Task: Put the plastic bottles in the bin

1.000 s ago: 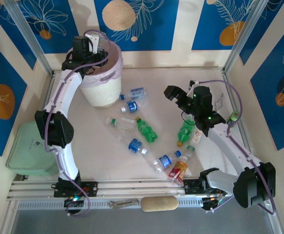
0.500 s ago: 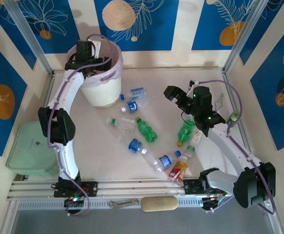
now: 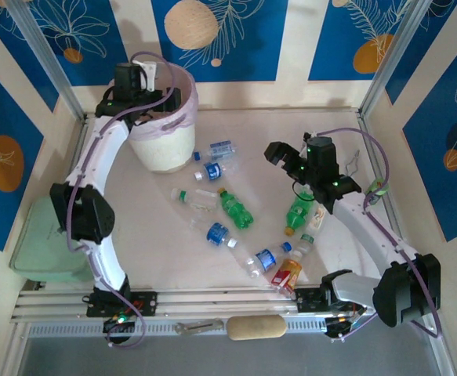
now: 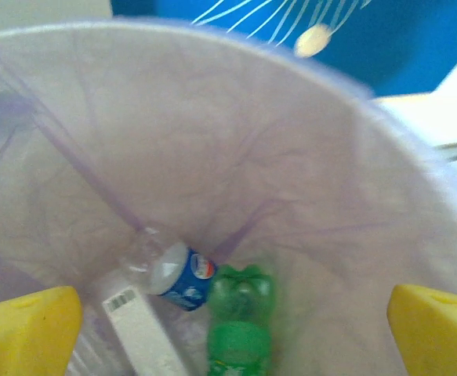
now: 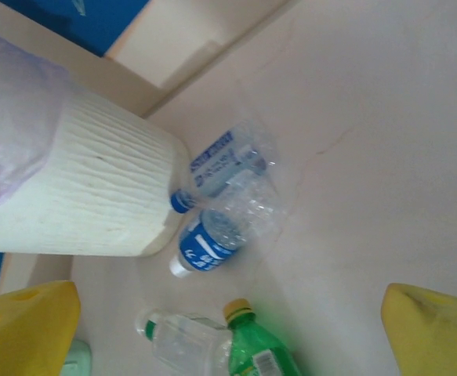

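Lilac-lined, the bin (image 3: 162,149) stands far left with the left gripper (image 3: 156,97) over its mouth, fingers spread wide and empty above a blue-labelled bottle (image 4: 183,274) and a green bottle (image 4: 240,333) on the bottom. I'd lift that arm straight up to avoid snagging the liner, then go for the nearest clear bottle (image 3: 211,171) just beside the bin. Further right, the right gripper (image 3: 283,159) hangs open and empty, near a loose green bottle (image 3: 297,210).

At the lower left I see a pale green tray (image 3: 44,247) beside my table (image 3: 157,251). At bottom centre lies a tan roll (image 3: 255,327), near a small metal tool (image 3: 193,327).
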### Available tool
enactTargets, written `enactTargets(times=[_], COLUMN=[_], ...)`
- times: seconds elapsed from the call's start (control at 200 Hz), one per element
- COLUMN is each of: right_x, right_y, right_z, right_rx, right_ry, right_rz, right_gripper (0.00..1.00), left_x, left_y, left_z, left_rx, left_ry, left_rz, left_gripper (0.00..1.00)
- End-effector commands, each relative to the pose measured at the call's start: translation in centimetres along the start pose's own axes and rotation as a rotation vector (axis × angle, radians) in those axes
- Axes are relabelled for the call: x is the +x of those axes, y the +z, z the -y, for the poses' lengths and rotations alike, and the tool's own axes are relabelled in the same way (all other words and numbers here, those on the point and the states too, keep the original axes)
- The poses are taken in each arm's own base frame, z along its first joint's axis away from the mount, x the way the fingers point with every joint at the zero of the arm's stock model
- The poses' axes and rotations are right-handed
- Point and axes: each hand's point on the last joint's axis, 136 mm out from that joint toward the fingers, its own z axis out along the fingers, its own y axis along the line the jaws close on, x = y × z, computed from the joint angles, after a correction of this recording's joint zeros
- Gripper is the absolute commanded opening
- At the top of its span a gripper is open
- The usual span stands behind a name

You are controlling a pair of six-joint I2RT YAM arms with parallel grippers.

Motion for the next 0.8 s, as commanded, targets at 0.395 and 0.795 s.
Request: enactTargets(times=[0.395, 0.795], right_x=[6.3, 8.3], right_y=[-1.9, -0.6], right_z=[11.9, 14.6], right_rx=[0.513, 0.648], right_ry=[-0.019, -0.016], right_rz=[-0.289, -0.363], right_gripper=[1.00, 1.00], left_x=[5.4, 15.4], left_y=[-6.3, -4.4], left_z=[14.0, 19.2], left_rx=[0.431, 0.519], left_ry=[-0.203, -0.309], left_rz=[0.097, -0.134], left_gripper=[1.00, 1.00])
